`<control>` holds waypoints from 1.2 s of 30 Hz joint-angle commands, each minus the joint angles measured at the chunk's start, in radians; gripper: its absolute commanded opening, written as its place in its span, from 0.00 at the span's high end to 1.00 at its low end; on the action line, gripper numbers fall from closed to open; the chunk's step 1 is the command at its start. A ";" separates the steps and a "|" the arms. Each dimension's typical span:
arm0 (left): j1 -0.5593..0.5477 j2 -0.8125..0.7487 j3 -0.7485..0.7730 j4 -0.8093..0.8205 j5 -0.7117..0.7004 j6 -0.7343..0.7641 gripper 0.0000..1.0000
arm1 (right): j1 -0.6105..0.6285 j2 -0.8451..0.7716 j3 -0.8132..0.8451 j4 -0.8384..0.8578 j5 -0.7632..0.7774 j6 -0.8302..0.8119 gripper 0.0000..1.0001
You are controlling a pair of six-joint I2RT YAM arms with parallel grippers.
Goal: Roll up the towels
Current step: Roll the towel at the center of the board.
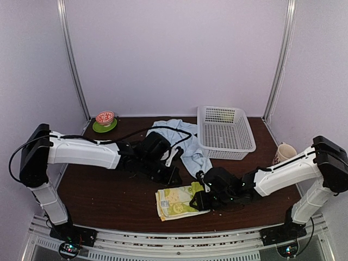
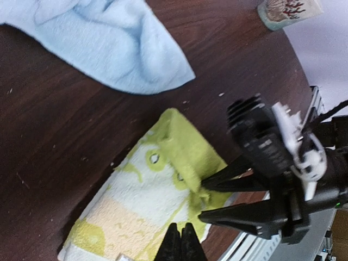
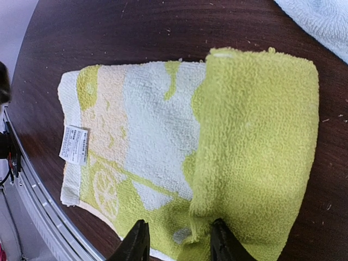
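Low, right pincer (image 3: 179, 242) parted astride yellow-green towel (image 3: 157, 136) fold, left pincer (image 2: 182, 242) closed

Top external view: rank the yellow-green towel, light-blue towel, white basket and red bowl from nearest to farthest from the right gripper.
Measured from the right gripper:
1. yellow-green towel, at its fingertips, front centre.
2. light-blue towel, just behind the gripper, mid-table.
3. white basket, farther back, on the right.
4. red bowl, far back-left corner.
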State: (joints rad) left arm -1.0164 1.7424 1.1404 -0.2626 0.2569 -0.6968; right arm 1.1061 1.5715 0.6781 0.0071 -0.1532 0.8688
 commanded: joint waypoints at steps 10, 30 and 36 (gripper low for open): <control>-0.001 0.202 0.188 0.134 0.139 -0.050 1.00 | -0.007 0.019 -0.034 0.001 -0.006 0.012 0.61; 0.015 0.345 0.199 0.194 0.176 -0.108 1.00 | -0.007 0.025 -0.017 -0.010 -0.009 -0.001 0.59; 0.031 0.373 0.170 0.213 0.181 -0.116 1.00 | -0.004 -0.035 -0.007 -0.071 0.008 -0.013 0.53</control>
State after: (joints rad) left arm -1.0023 2.0995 1.3231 -0.0990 0.4244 -0.7990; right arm 1.1038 1.5681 0.6685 0.0349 -0.1608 0.8661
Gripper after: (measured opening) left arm 0.001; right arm 0.452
